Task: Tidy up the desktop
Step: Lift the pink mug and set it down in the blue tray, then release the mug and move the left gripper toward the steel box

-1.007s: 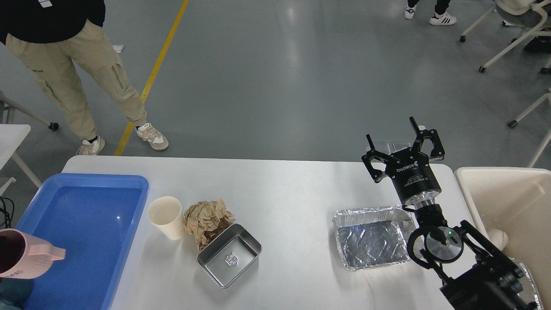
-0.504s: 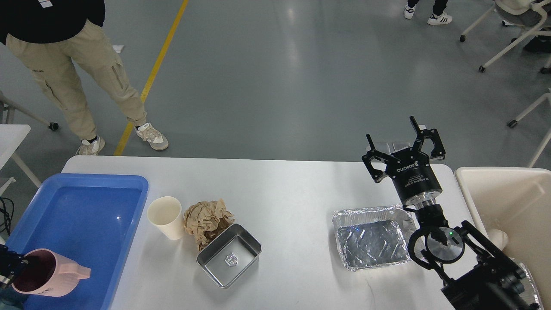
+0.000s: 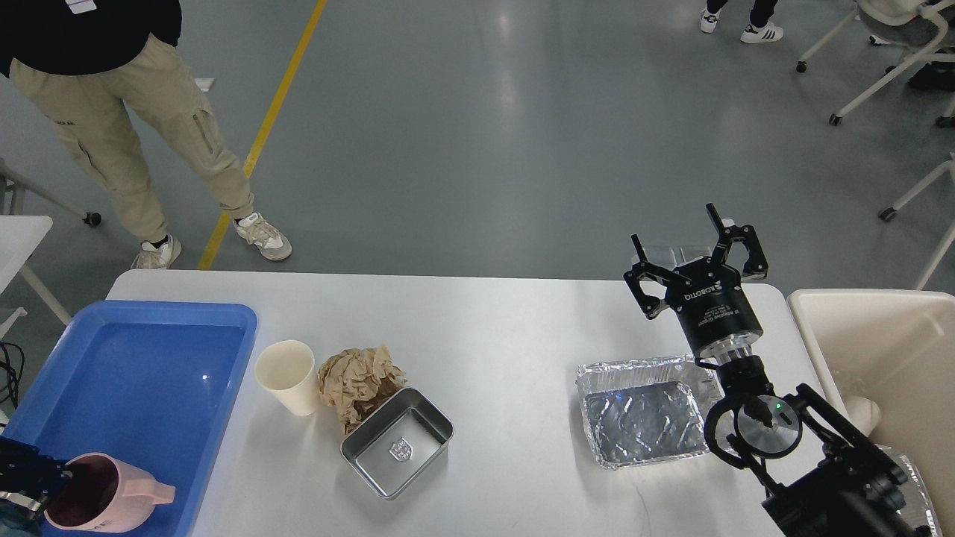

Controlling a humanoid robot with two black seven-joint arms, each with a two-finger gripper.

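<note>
The white desktop (image 3: 507,328) fills the lower part of the head view. On it stand a cream paper cup (image 3: 287,375), a crumpled brown paper ball (image 3: 360,380), a square steel tin (image 3: 398,441) and a foil tray (image 3: 645,410). My left gripper (image 3: 37,477), mostly cut off at the bottom left, is opening at the rim of a pink mug (image 3: 112,503), which rests in the near end of the blue plastic tray (image 3: 134,365). My right gripper (image 3: 697,250) is open and empty, raised above the table's far right, behind the foil tray.
A beige bin (image 3: 888,350) stands off the table's right edge. A person (image 3: 127,112) stands beyond the far left corner. A small white side table (image 3: 19,239) is at the left. Chair legs (image 3: 880,74) are at the far right.
My left gripper has carried the pink mug down and a little to the right, into the blue tray's near end. My right gripper has barely moved.
</note>
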